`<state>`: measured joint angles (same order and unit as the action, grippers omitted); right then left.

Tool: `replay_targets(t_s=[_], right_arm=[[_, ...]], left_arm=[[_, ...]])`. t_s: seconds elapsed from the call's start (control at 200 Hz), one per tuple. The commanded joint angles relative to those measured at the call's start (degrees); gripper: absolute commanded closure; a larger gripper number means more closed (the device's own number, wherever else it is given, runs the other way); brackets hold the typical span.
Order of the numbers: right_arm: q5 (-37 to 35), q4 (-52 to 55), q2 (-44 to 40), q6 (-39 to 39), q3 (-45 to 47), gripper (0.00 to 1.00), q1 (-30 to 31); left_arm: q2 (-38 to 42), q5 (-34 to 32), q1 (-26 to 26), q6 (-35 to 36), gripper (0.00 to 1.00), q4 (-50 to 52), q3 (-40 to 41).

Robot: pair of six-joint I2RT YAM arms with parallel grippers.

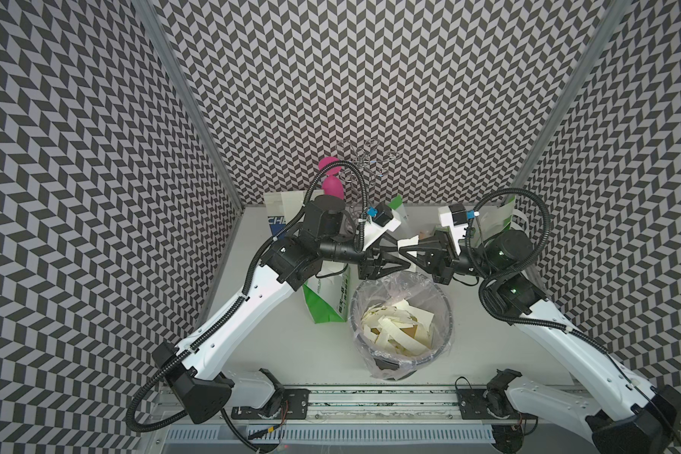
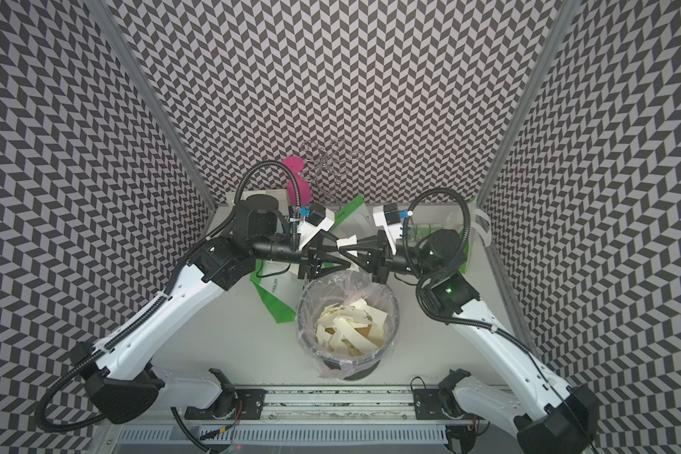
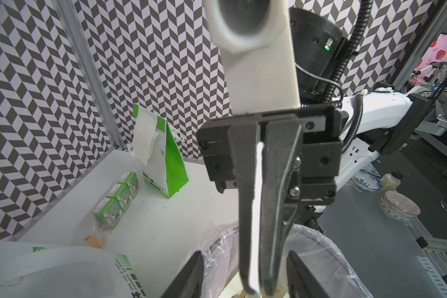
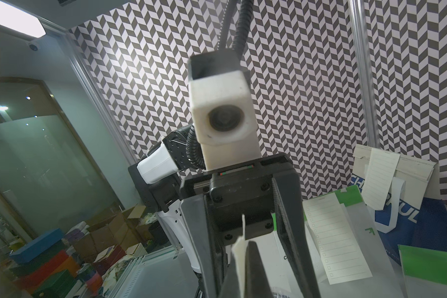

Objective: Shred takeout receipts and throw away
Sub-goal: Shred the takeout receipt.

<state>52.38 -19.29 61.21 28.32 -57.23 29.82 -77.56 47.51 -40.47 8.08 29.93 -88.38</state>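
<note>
Far left I see a blue bag (image 4: 429, 232) with the left receipt (image 4: 379, 178) hanging down its face. A green bag (image 1: 323, 302) stands upright under my left arm. The left gripper (image 1: 405, 255) sits over the far rim of the bin (image 1: 449, 326), jaws apart and holding nothing. In the left wrist view its fingers stand on either side of the right gripper (image 3: 259, 289) without touching it. The right gripper's jaws are clamped on a cream strip (image 3: 257, 193) of receipt above the bin's far edge. In both top views the strip's free end pokes out toward the far side. The bin sits near and in the middle, with a clear liner (image 1: 386, 365) and a heap of scraps (image 1: 398, 326) inside. Far right, a 2nd green bag (image 3: 165, 167) stands upright with the right receipt (image 3: 143, 136) hanging from its top.
</note>
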Motion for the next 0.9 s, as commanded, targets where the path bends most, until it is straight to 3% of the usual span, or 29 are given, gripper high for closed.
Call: replay_targets(t_s=[0.0,0.411,0.531,0.646,0.751,0.896], right_arm=[[-0.65,-3.52,-0.23,1.13,0.14,1.00,-0.03],[-1.31,-6.76,0.08,3.57,1.16,1.00,-0.03],[-1.71,-5.50,0.14,2.53,1.07,1.00,0.02],[-3.53,-3.94,-0.12,0.67,0.74,1.00,-0.03],[-8.04,-1.77,-1.12,-1.81,0.63,1.00,0.34],[-17.68,3.51,-2.63,-6.58,0.03,1.00,4.15]], left_arm=[[1.00,3.82,0.32,0.68,0.52,-2.50,0.58],[0.57,4.75,0.21,0.00,0.83,-3.21,1.03],[0.56,4.96,0.21,-0.51,1.00,-3.89,0.92],[0.97,4.22,0.06,-0.45,1.00,-3.66,0.84],[2.36,-1.26,-1.19,-1.28,1.00,-4.29,0.88],[2.42,-16.48,-6.90,1.76,1.00,-0.73,-1.27]])
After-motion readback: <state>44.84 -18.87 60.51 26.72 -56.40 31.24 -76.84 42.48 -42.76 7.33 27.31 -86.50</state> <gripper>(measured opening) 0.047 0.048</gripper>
